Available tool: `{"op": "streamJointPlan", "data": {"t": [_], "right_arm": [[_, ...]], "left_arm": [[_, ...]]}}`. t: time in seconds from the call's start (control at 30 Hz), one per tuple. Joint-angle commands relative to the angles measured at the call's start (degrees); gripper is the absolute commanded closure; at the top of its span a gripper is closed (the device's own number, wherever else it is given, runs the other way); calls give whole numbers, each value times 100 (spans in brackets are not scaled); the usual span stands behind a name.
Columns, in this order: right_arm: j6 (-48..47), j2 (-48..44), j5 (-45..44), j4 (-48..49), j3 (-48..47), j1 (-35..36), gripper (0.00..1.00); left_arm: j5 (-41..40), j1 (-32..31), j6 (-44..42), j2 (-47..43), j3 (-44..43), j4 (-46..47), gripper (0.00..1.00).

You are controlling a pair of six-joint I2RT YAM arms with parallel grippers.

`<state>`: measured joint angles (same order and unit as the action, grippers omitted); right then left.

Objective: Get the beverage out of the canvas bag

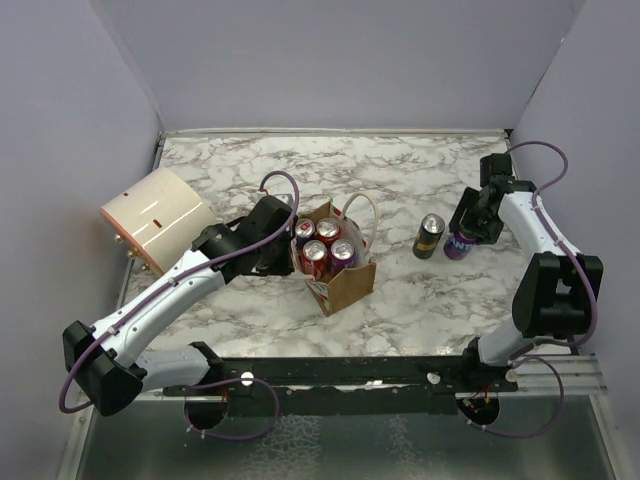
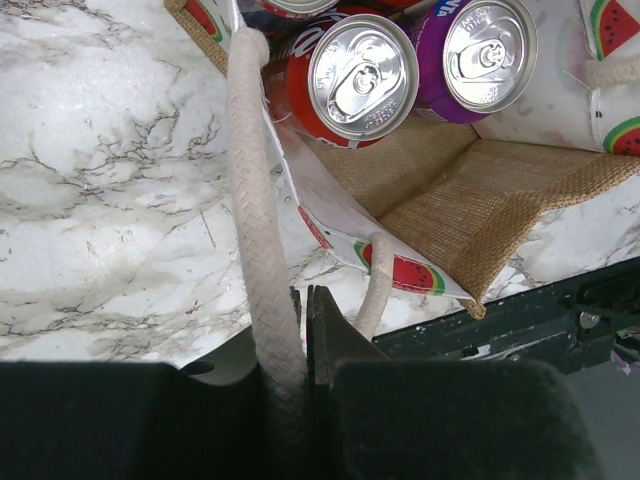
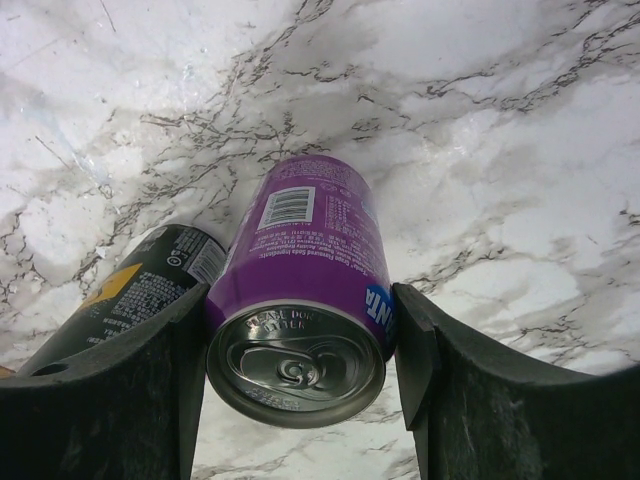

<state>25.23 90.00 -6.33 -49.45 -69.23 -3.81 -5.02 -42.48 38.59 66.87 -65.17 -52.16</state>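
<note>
On the marble table, the right gripper has its fingers pressed against both sides of an upright purple can, which stands just beside a black can, well clear of the canvas bag. The left gripper is pinched shut on one white rope handle at the bag's left edge, apparently steadying the tote and holding its mouth open. Inside the bag four cans stand packed together, tops up, their long axes vertical. The left wrist view shows a red can and a purple one among them. From the right gripper the bag lies to its left, across a stretch of bare marble past the black can. The left arm is nearer but occupied with the handle, so any further lift looks likely to fall to the right arm, dropping straight down onto a can top. A cream cylinder sits at the far left, apart from the work.
</note>
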Motion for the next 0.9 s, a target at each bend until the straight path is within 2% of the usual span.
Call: {"op": "streamJointPlan", "data": {"t": [0.0,0.2,0.3,0.43,0.57,0.73,0.87], "right_arm": [[-125,7,327,169,-298,-10,97],[-224,199,426,91,-364,-5,96],[-253,192,397,105,-331,-5,92],[-384,197,483,216,-258,-5,80],[-426,228,476,246,-308,-5,59],[-500,212,492,217,-420,-5,41],[-540,117,428,184,-458,-2,33]], "left_arm": [[79,25,-73,36,-151,-20,89],[148,20,-66,114,-136,61,89],[150,24,-46,124,-129,94,89],[172,26,-24,149,-100,131,89],[180,26,1,146,-106,144,89],[167,21,-3,159,-116,132,89],[200,25,-17,176,-127,111,89]]}}
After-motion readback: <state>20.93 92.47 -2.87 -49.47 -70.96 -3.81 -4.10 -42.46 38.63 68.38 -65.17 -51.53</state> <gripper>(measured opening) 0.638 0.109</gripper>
